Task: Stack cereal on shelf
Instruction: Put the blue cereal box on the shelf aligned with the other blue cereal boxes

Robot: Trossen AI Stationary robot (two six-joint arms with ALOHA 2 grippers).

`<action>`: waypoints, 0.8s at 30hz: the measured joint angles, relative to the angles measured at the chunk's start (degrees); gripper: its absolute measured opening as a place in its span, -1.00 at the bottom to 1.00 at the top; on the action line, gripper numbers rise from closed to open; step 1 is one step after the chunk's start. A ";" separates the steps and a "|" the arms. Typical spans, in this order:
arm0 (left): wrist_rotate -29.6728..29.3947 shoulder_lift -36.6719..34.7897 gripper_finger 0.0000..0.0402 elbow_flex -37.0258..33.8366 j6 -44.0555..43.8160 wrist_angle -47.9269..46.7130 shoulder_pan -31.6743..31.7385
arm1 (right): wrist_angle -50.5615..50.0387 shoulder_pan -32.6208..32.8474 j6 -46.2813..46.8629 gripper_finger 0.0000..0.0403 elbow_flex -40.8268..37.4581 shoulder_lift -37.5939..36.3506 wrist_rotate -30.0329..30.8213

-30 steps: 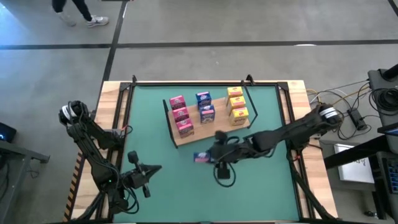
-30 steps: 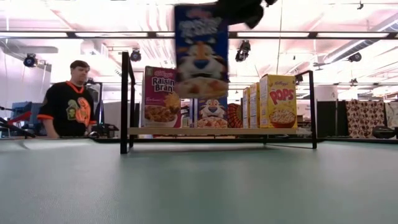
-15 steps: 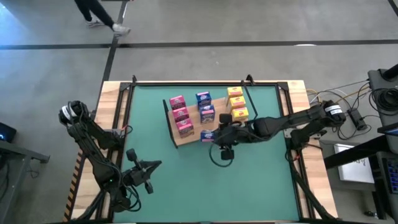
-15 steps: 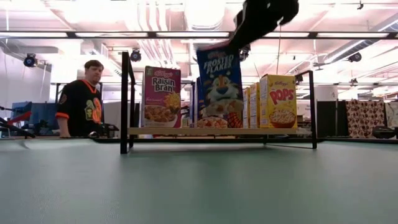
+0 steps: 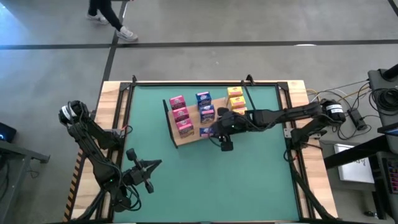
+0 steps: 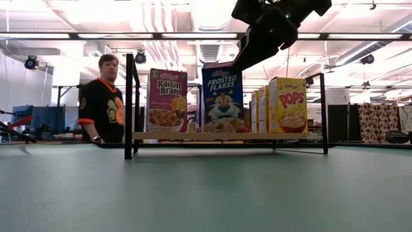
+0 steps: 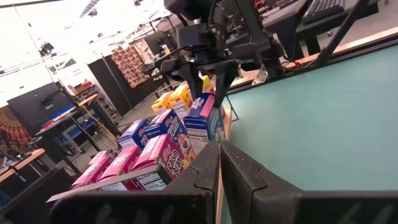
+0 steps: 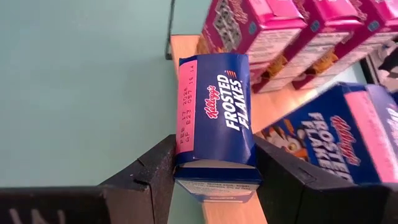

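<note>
The shelf (image 5: 191, 112), a light wooden board with black wire ends, lies on the green mat. It carries upright rows of pink cereal boxes (image 5: 180, 114), blue ones (image 5: 204, 106) and yellow ones (image 5: 237, 102). My right gripper (image 5: 214, 129) is shut on one more blue Frosted Flakes box (image 8: 214, 118) at the board's near edge, in line with the blue row (image 6: 224, 100). Whether its bottom rests on the board I cannot tell. My left gripper (image 5: 149, 167) waits shut over the mat's near left part (image 7: 219, 146). My right gripper pinches the blue box between its two fingers (image 8: 155, 168), one on the box's near broad face and one on its far face, at the upper right corner (image 6: 248, 61). The fingers slant down from the table's right. The box stands upright at the board's near edge.
Black wire frames (image 6: 130, 103) rise at both ends of the board. A second blue box (image 8: 336, 137) stands right behind the held one. Open green mat (image 5: 205, 180) lies on the near side. A person (image 6: 102, 103) stands beyond the table's far edge.
My right gripper has carried the blue box from above the mat toward the far edge and down, to the board's near edge. The box, tilted in the air before, now stands upright in line with the blue row. The person behind has walked to the right.
</note>
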 joint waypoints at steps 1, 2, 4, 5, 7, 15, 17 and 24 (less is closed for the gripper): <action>-0.04 0.00 -1.00 0.00 0.00 0.02 0.04 | -0.11 -0.26 -0.19 -0.15 -0.02 -0.06 0.01; -0.04 0.00 -1.00 0.00 0.00 0.04 0.10 | -0.15 -0.54 -0.60 -0.15 -0.02 -0.10 -0.02; -0.07 0.00 -1.00 0.00 0.00 0.04 0.25 | -0.25 -1.09 -0.97 -0.15 -0.02 -0.13 -0.07; -0.07 -0.01 -1.00 0.00 0.02 0.04 0.37 | -0.36 -1.32 -1.06 -0.15 -0.02 -0.14 -0.39; -0.09 -0.02 -1.00 0.00 0.10 0.04 0.64 | -0.50 -1.85 -1.08 -0.15 -0.04 -0.18 -1.27; -0.40 -0.04 -1.00 0.01 1.63 0.03 1.80 | -1.38 -3.21 -0.06 -0.09 -0.14 -0.18 -1.30; -1.10 -0.04 -1.00 0.02 1.75 0.04 1.89 | -1.34 -3.45 -0.04 -0.05 -0.15 -0.18 -1.28; -2.96 -0.04 -1.00 0.02 1.79 0.02 1.97 | -1.34 -4.65 -0.08 -0.02 -0.15 -0.18 -1.05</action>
